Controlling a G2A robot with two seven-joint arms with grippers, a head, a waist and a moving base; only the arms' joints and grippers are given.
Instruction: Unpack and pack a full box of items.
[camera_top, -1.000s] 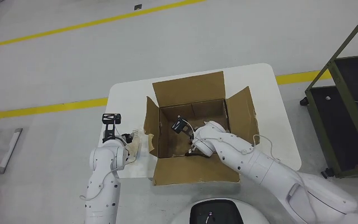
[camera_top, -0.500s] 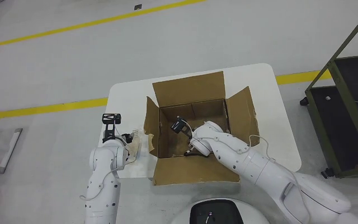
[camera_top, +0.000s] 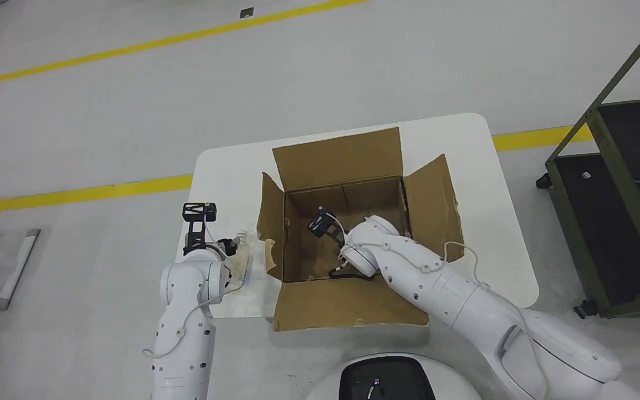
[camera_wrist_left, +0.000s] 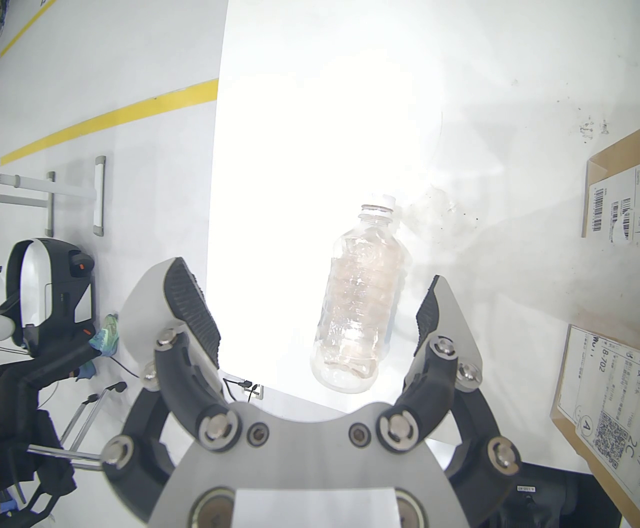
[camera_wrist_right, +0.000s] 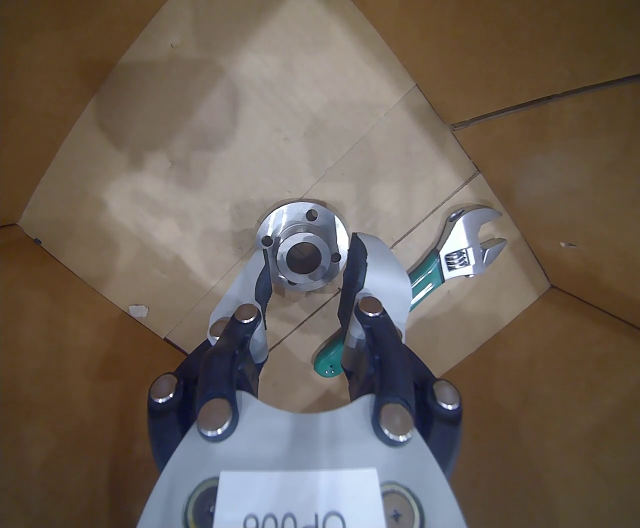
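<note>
Two metal items lie on the floor of the open cardboard box (camera_top: 340, 160): a round steel flange (camera_wrist_right: 300, 250) with a smooth bore and small bolt holes, and just beside it an adjustable wrench (camera_wrist_right: 452, 260) with a glossy green handle. Unpacking looks to be the step in hand, as the right end effector (camera_wrist_right: 309, 257) stands narrowed about the flange's rim, pads seemingly touching it, so the next move calls for a firm pinch and a straight lift clear of the walls. The left end effector (camera_wrist_left: 310, 292) hangs wide open over a clear ridged plastic bottle (camera_wrist_left: 360, 300) lying on the white tabletop (camera_wrist_left: 325, 125).
</note>
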